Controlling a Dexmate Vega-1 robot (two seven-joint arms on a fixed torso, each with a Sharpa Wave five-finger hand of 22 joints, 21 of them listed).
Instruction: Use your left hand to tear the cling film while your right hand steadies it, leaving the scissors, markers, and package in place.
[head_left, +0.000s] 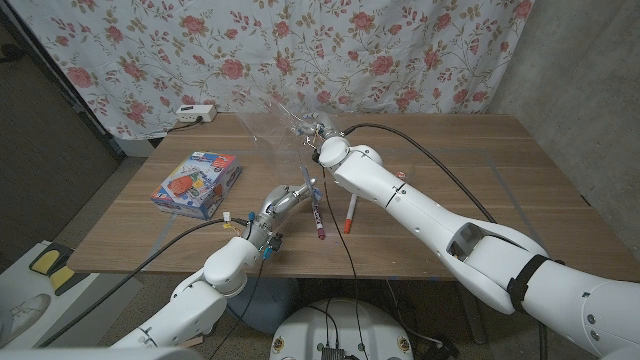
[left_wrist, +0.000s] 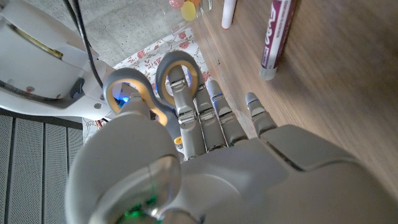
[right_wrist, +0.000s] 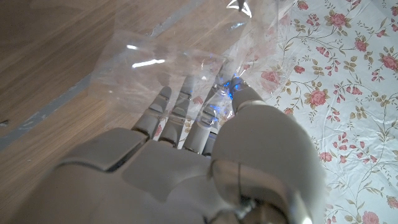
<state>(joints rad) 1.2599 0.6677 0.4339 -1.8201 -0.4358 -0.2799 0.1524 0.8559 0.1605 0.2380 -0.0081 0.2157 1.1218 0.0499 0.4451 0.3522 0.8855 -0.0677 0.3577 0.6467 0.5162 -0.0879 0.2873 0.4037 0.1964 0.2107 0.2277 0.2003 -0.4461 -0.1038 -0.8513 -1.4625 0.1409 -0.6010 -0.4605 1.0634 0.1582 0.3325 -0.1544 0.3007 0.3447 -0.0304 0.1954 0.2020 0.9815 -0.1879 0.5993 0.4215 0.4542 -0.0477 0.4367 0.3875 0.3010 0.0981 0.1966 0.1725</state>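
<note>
The cling film (head_left: 285, 125) stands up off the far middle of the table (head_left: 480, 170) as a crinkled clear sheet, and I have my right hand (head_left: 312, 133) up against it there; in the right wrist view the film (right_wrist: 180, 56) drapes over and beyond the fingertips (right_wrist: 163, 94), so I judge that hand is holding it to steady it, though I cannot make out a firm pinch through the glare. My left hand (head_left: 285, 200) is well short of the film, down near the table's middle, with its fingers (left_wrist: 205, 115) part closed, holding the scissors; the left wrist view puts them right in the scissors (left_wrist: 152, 87), whose grey and orange loops sit around the thumb and a finger. I would keep hold of those, since they are already in my left hand. Two markers rest just beside that hand, a purple-banded marker (head_left: 317, 218) and an orange-tipped marker (head_left: 349, 214), and the package (head_left: 197, 183) lies well apart toward my left edge. The tear has not begun, as I read it: the left hand has to lift over the clutter and reach the film's free edge
</note>
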